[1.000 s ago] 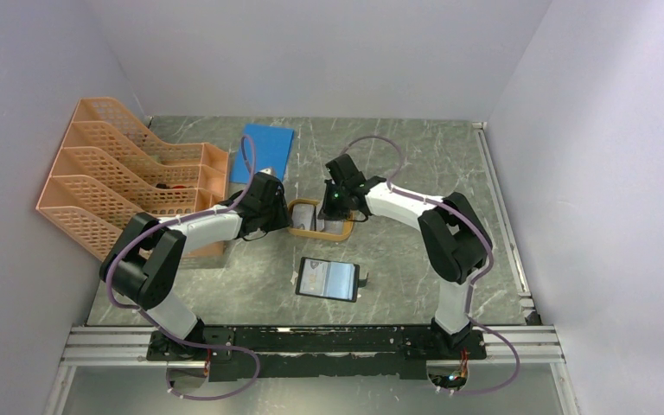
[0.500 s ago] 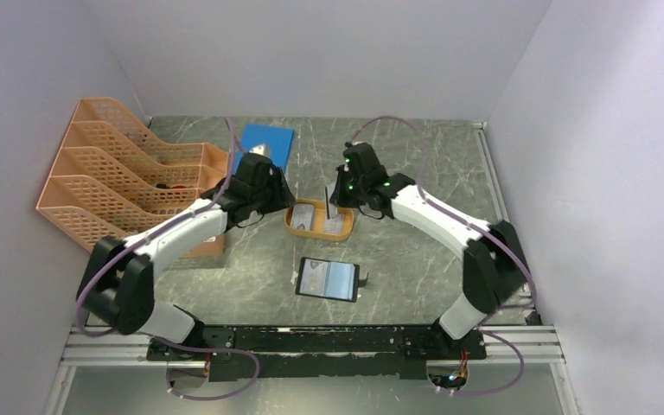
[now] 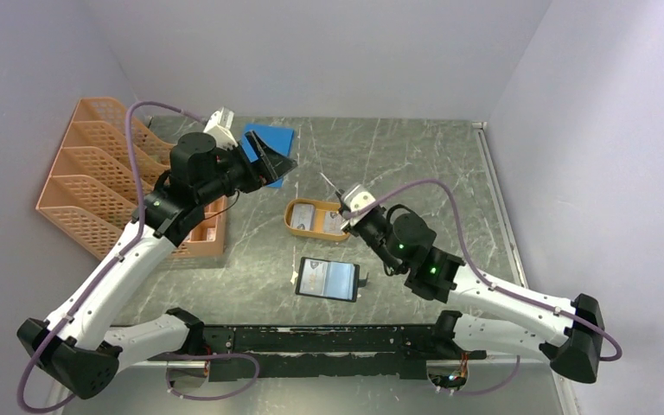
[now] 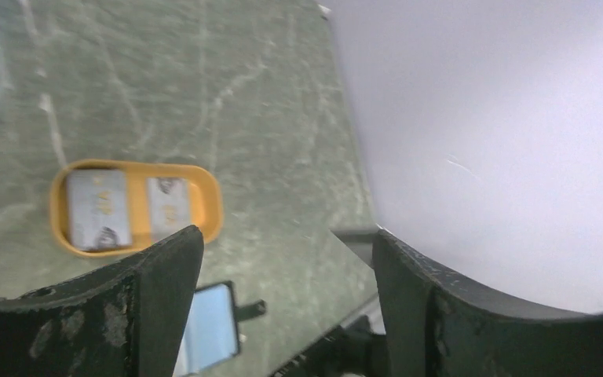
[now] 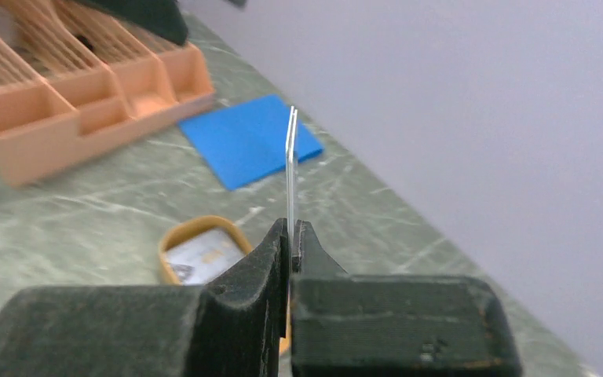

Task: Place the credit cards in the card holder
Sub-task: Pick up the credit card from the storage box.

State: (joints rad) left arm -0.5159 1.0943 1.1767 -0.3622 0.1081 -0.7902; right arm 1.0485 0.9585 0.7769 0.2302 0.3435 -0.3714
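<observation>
Aloft, right tool (image 5: 291, 232) pinching card (image 5: 290, 165) upright; left tool (image 4: 286, 236) high, agape

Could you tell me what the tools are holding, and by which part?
Right tool pinches a card by one edge; left tool is open, empty.

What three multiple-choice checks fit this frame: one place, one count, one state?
1. The card holder lies: A) on the table, apart from the orange dish; B) inside that dish; C) hanging off the table edge.
2. Count of credit cards in the dish: A) none; B) two; C) four.
3. The right hand is: A) open, empty; B) shut on the card holder; C) shut on a credit card.
Key: A, it lies open on bare table; B, two grey cards lie side by side; C, its jaws pinch one card edge-on.
</observation>
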